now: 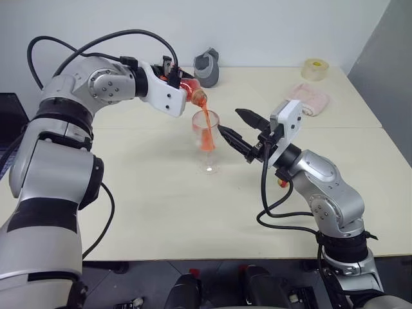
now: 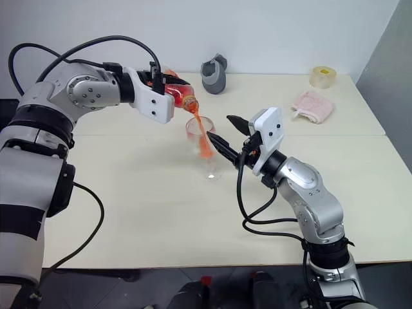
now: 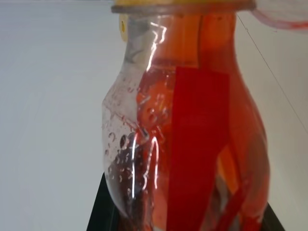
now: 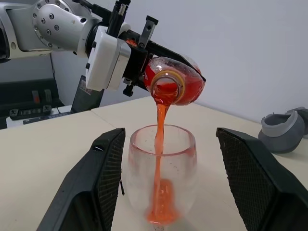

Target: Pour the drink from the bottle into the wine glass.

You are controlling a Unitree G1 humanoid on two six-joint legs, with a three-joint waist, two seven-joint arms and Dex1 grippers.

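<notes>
Right gripper [image 4: 168, 192] stands open, fingers pointing towards the wine glass [image 1: 207, 138] bowl without touching it. Glass upright on table [image 1: 154, 212]. Left gripper [image 1: 182, 82] clamps the bottle [image 1: 193, 93], tipped mouth-down just above the rim; drink [image 4: 160, 144] streams into the bowl, pooling at its bottom.

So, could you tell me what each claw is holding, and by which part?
Left claw grips the tilted bottle by its body. Right claw stands open beside the wine glass, holding nothing.

Silver-grey arm shells with black joint bands; white wrist blocks; looping black cables; left tool [image 4: 144, 41] and right tool [image 1: 239, 125] have black fingers.
</notes>
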